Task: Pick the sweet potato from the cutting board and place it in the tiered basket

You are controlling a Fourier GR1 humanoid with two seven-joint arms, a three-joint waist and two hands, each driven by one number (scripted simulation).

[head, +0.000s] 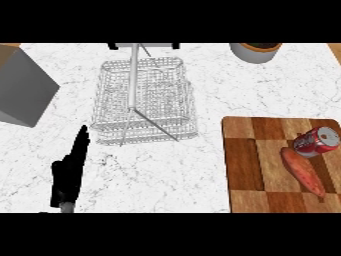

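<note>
An orange sweet potato [303, 171] lies lengthwise on the checkered wooden cutting board [248, 165] at the lower right of the head view. The wire tiered basket [143, 100] stands in the middle of the counter, left of the board. My left hand [69, 172] rests at the lower left, fingers straight and pointing up, holding nothing, close to the basket but well away from the board. My right hand does not show.
A red soda can [318, 141] stands upright on the board, touching the sweet potato's far end. A grey box [14, 87] sits at the far left. A grey pot [256, 51] stands at the back right.
</note>
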